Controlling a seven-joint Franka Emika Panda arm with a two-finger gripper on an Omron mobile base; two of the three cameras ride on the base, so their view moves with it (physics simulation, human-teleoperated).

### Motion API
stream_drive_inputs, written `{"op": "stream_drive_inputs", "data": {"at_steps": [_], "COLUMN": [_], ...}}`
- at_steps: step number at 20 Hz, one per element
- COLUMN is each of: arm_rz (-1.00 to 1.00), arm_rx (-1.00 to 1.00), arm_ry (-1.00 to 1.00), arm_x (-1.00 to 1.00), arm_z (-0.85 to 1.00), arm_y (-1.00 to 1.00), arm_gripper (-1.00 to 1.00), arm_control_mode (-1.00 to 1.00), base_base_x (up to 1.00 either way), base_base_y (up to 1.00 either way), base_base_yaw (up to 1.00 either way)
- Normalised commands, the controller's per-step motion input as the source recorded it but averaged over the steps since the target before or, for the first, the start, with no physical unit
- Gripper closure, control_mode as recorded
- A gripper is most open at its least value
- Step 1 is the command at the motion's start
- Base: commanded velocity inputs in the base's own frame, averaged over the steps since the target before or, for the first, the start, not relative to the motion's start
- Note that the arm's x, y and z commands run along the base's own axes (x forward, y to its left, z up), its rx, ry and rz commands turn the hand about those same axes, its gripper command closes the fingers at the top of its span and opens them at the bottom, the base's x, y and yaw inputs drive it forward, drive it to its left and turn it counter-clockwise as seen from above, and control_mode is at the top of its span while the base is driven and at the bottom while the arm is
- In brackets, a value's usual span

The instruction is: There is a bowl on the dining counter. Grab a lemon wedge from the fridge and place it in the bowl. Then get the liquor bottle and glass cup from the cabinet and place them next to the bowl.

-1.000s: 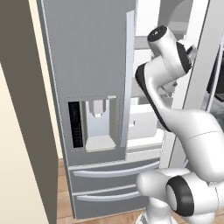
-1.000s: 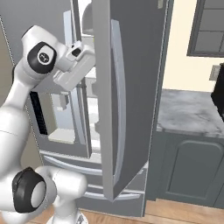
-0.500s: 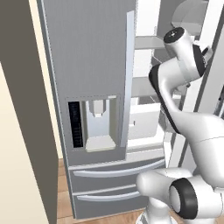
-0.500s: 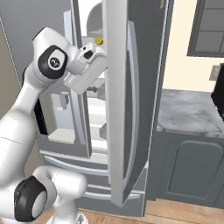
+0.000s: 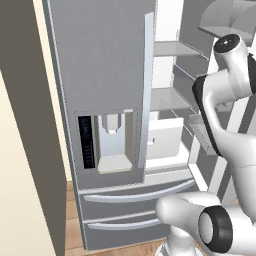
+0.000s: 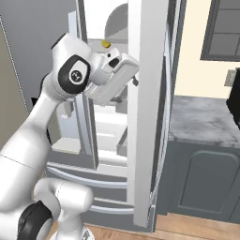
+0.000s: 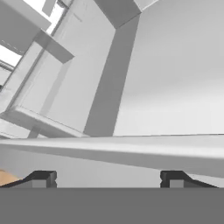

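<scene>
The fridge [image 5: 100,75] stands with its left door shut and its right door [image 6: 147,112] swung wide open, so the white inside with its glass shelves [image 5: 172,97] shows between them. A water dispenser [image 5: 112,142] sits in the left door, and two drawers [image 5: 132,195] run across the bottom of the fridge.

The arm reaches up into the open right half, its hand at the level of the upper shelves, close against the inner face of the open door. In the hand view the gripper [image 7: 108,178] has its two dark tips set far apart, with nothing between them; the jaws are spread and hold nothing. In front of them lies a pale shelf edge [image 7: 113,148] running across the view, with white fridge walls behind it.

The lemon wedge [image 6: 106,44] shows in the right base view as a small yellow spot on an upper shelf, near the shelf's front edge, just above and behind the robot's wrist. It is too small to tell which way its long axis or its point lies. The gripper is near it but apart from it.

To the right of the fridge a grey marbled counter [image 6: 201,119] tops a dark cabinet [image 6: 201,183].
</scene>
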Motion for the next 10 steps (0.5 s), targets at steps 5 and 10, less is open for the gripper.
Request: {"op": "stream_drive_inputs", "data": {"at_steps": [5, 10], "arm_rz": [0.06, 0.09], "arm_rx": [0.02, 0.1], "arm_ry": [0.0, 0.0], "arm_x": [0.08, 0.28], "arm_z": [0.0, 0.0], "arm_y": [-0.68, -0.5], "arm_gripper": [-1.0, -1.0], "arm_control_mode": [-1.0, -1.0], "base_base_x": [0.0, 0.0], "base_base_y": [0.0, 0.0], "base_base_yaw": [0.0, 0.0]}}
